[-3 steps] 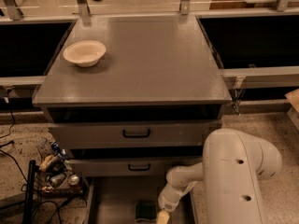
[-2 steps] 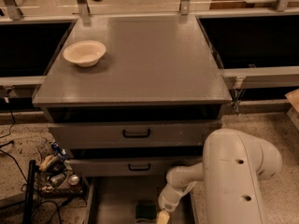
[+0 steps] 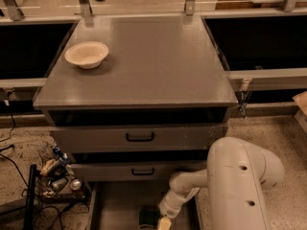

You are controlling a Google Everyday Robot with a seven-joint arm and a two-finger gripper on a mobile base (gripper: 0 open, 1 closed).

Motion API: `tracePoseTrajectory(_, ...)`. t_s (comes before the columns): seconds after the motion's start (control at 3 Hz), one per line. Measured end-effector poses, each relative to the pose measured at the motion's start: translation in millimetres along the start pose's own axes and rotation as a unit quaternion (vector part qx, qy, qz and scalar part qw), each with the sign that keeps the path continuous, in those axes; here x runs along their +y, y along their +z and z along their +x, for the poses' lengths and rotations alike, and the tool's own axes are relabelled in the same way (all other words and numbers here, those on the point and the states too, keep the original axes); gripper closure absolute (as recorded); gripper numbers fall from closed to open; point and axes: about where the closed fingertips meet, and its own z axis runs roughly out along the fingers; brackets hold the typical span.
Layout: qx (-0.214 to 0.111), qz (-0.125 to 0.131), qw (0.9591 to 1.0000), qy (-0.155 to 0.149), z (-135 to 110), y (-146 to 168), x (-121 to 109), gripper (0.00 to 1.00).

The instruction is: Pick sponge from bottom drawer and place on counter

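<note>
Sponge [image 3: 147,218], small, rectangular and dark green, lies in the open grey bottom drawer [image 3: 115,207], with the white arm's yellowish claw [image 3: 163,223] right beside it, its grip impossible to tell; lifting onto the broad grey counter [image 3: 158,61] appears not yet done.

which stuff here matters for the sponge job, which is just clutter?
Job:
- sponge in the bottom drawer
- counter
- claw, down in that drawer beside the sponge

Lying about:
- bowl on the counter
- upper drawers
- floor clutter, left of the cabinet
</note>
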Motion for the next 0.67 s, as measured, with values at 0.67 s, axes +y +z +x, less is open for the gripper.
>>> tracePoseTrajectory(0.67,0.023,0.019,0.9995,0.009,-1.2,5.0,0.3,0.00)
